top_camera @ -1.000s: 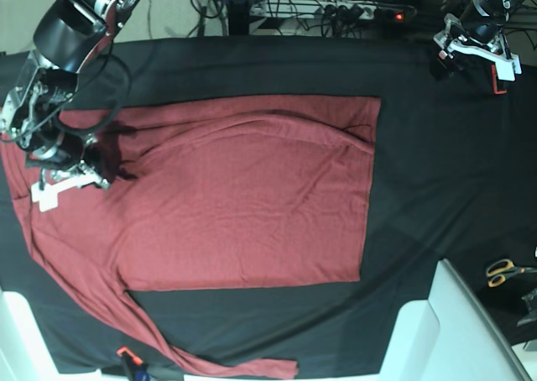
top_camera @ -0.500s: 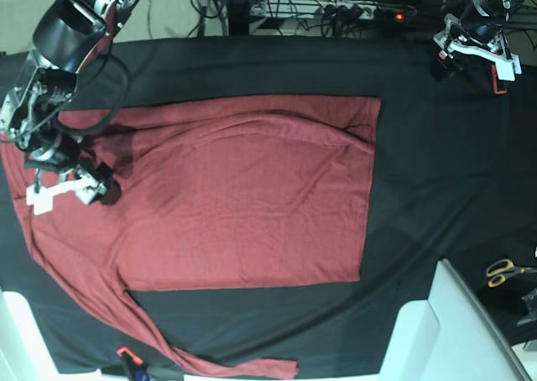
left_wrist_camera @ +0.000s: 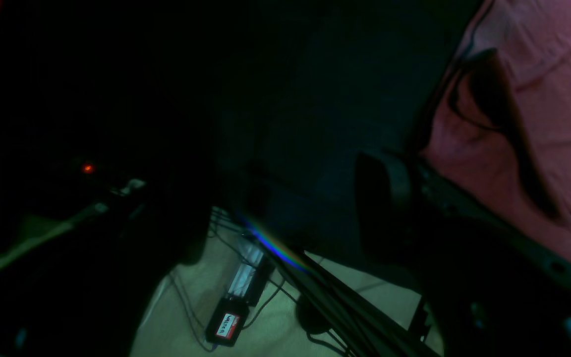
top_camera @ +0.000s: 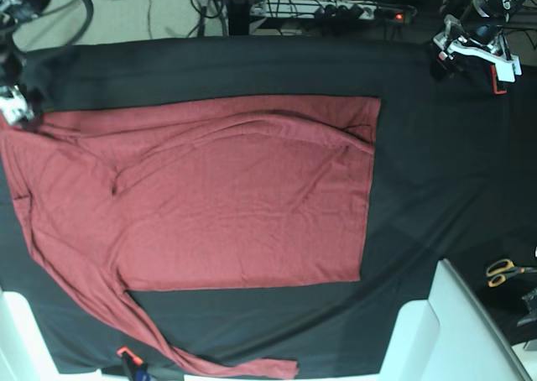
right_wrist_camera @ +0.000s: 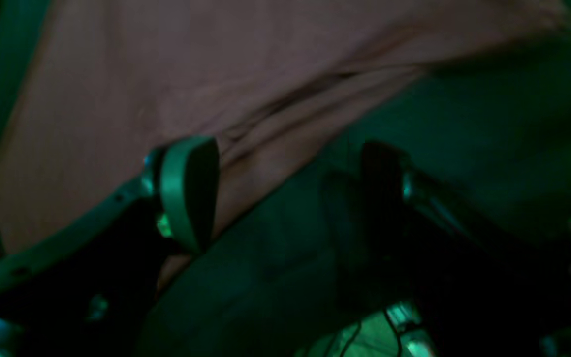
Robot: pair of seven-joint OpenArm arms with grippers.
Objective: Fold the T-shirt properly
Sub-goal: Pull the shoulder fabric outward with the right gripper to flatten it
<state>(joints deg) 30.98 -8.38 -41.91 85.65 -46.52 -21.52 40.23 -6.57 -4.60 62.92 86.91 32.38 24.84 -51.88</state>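
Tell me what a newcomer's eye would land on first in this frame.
The big red T-shirt spread flat across the black tablecloth, one long sleeve trailing toward the near edge. Next, the right end effector, jaws apart over the shirt's edge, holding nothing. Yellow-handled scissors lie off at the base view's right edge.

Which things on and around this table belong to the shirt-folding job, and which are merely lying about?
Part of the job:
- T-shirt, spread flat
- right gripper, open, nothing held
- left gripper, parked at the far corner

Lying about:
- scissors
- black tablecloth
- power strip
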